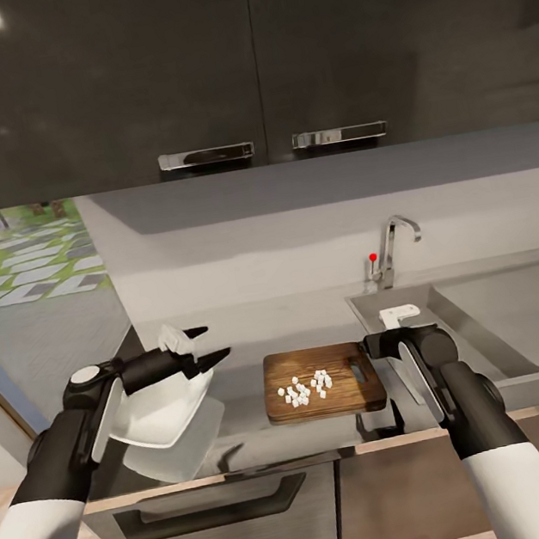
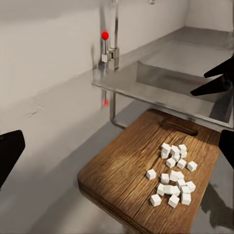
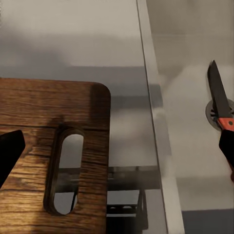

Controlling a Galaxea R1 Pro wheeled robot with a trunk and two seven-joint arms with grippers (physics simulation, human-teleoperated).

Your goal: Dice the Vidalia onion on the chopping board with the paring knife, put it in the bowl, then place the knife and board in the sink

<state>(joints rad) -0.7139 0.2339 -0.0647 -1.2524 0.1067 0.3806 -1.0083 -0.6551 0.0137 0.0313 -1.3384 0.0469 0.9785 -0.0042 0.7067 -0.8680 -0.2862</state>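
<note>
Lengthwise, chopping board slot toward sink.

Bare countertop between bowl and chopping board gives a passable gap. Board centre is cluttered with diced onion; its edges and slot end are bare. Right gripper crowds the board's sink-side edge. Sink basin is mostly open; paring knife lies over the drain, tap stands at the back rim.

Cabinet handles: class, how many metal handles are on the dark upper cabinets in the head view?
2. The left handle and the right handle sit side by side along the cabinets' bottom edge, above the chopping board.
</note>
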